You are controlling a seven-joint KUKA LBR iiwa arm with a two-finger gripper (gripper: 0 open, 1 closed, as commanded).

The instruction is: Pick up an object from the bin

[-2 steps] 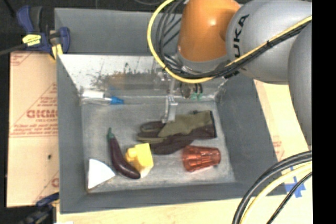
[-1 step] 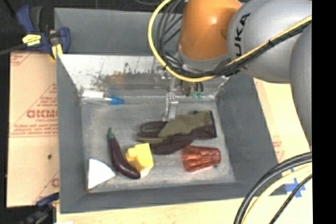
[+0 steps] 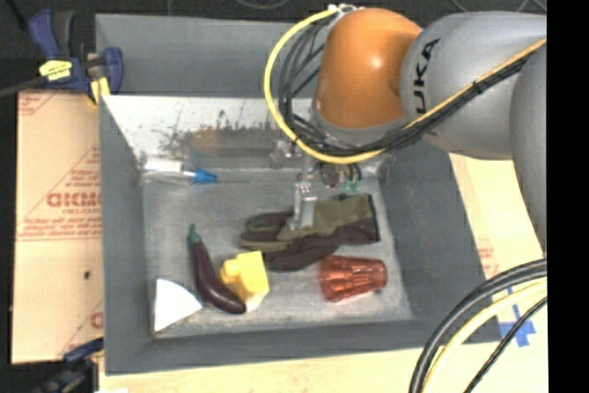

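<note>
My gripper (image 3: 305,205) is down in the middle of the bin, under the arm's orange cover, right over a dark olive and brown glove (image 3: 345,221) that lies flat on the floor. Its lower end touches or nearly touches the glove's left part. A ribbed red-orange plastic piece (image 3: 352,279) lies just in front of the glove. To the left are a yellow block (image 3: 245,275) and a purple toy eggplant (image 3: 210,276) side by side.
A white triangular piece (image 3: 172,303) sits in the front left corner. A clear tube with a blue cap (image 3: 179,171) lies by the back wall on the left. The arm and its cables cover the bin's back right part.
</note>
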